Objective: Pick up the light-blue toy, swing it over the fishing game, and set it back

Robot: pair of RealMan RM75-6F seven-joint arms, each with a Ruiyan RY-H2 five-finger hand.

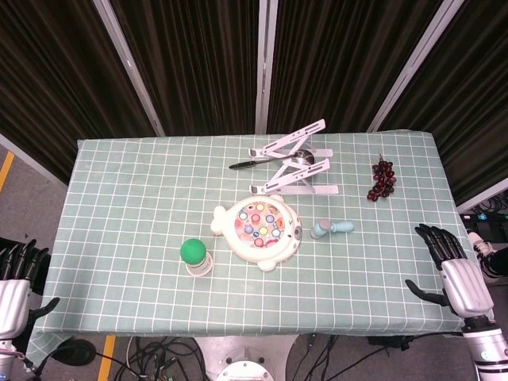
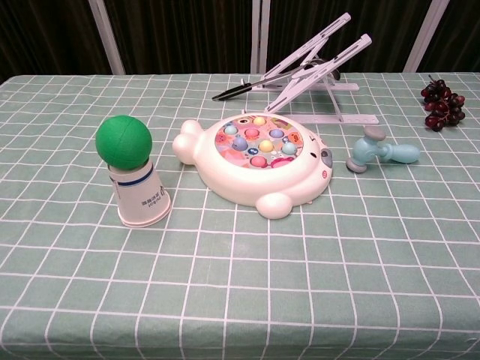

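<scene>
The light-blue toy (image 1: 331, 228), a small hammer, lies on the checked cloth just right of the white fishing game (image 1: 259, 228); in the chest view the hammer (image 2: 381, 152) sits right of the game (image 2: 256, 162). My right hand (image 1: 451, 267) hovers off the table's right edge, fingers spread, holding nothing, well right of the hammer. My left hand (image 1: 16, 279) hangs off the table's left front corner, fingers apart and empty. Neither hand shows in the chest view.
A green ball on an upturned paper cup (image 1: 194, 257) stands left of the game. A white folding stand (image 1: 295, 163) with a black-handled spoon is at the back. Dark grapes (image 1: 382, 179) lie at the back right.
</scene>
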